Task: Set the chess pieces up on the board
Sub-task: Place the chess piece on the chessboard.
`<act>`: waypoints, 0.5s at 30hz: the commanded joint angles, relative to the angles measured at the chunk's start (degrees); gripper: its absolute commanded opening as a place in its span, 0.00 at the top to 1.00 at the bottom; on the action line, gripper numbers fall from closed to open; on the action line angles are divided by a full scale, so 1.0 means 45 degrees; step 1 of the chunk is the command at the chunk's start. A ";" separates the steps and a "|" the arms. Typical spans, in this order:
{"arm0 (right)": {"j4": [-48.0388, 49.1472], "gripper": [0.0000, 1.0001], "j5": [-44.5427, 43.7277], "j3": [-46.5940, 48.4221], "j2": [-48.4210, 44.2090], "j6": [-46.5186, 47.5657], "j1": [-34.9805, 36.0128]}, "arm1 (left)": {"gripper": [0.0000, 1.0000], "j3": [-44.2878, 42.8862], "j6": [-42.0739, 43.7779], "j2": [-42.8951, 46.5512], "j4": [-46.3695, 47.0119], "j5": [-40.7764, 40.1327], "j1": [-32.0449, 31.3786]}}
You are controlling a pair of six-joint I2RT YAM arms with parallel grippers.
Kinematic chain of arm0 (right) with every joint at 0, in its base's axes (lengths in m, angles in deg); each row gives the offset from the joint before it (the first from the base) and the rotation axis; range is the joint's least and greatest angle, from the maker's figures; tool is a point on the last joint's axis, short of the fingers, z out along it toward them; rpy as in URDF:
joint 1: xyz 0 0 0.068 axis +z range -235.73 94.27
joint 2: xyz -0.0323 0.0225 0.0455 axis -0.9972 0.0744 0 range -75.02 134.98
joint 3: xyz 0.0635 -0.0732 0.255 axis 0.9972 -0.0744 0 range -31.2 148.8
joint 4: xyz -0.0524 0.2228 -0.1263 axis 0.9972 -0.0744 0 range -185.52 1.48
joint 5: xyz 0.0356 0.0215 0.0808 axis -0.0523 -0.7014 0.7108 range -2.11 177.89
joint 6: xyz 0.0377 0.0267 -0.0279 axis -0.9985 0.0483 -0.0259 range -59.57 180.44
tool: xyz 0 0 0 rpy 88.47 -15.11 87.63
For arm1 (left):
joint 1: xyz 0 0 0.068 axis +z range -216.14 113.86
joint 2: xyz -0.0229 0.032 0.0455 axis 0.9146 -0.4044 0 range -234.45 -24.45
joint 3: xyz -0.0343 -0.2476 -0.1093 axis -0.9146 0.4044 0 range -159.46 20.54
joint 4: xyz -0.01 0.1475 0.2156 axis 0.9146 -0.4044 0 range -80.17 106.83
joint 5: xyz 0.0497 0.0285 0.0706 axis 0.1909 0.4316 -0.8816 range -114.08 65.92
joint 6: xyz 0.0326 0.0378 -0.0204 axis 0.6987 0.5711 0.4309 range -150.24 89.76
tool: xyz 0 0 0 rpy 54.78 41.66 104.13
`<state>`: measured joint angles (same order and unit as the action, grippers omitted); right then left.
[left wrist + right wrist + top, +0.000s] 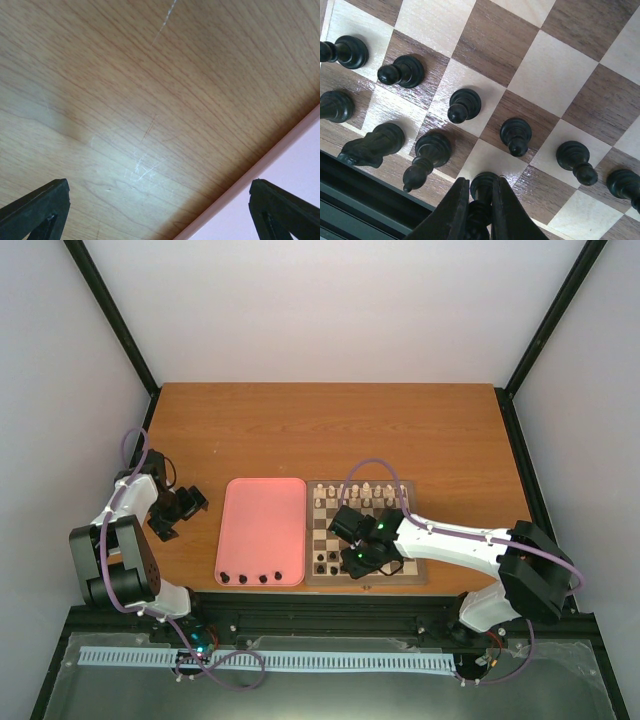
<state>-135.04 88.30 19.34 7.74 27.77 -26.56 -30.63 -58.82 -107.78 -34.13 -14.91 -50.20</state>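
Right gripper [481, 189] clamped on a dark piece [483, 181] at the board [495, 40] near-edge row, left gripper [159, 192] wide open well off the board; crooked release could topple it into close-packed dark neighbours [431, 149].

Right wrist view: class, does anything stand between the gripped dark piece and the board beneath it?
Nothing visible does. The right end effector holds the dark piece over a bare light square; neighbouring pieces stand on other squares.

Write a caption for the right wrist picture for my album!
The right claw pinches a dark chess piece at the chessboard's edge, beside a row of dark pawns.
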 commanded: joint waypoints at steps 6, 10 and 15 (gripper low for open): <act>0.0169 0.87 -0.0258 0.0131 0.0102 -0.0104 0.0019 | 0.00 -0.0307 0.0169 -0.0029 0.0106 0.0013 -0.0067; 0.0206 0.85 -0.0207 0.0168 0.0152 -0.0044 0.0023 | 0.00 -0.0259 0.0149 -0.0013 0.0110 0.0011 -0.0066; 0.0194 0.84 -0.0227 0.0297 0.0212 0.0022 0.0017 | 0.00 -0.0248 0.0178 0.0021 0.0102 -0.0006 -0.0056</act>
<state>-134.95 88.15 19.43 7.96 27.84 -26.56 -30.63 -58.82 -107.80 -34.13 -14.89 -50.20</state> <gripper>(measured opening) 0.155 0.997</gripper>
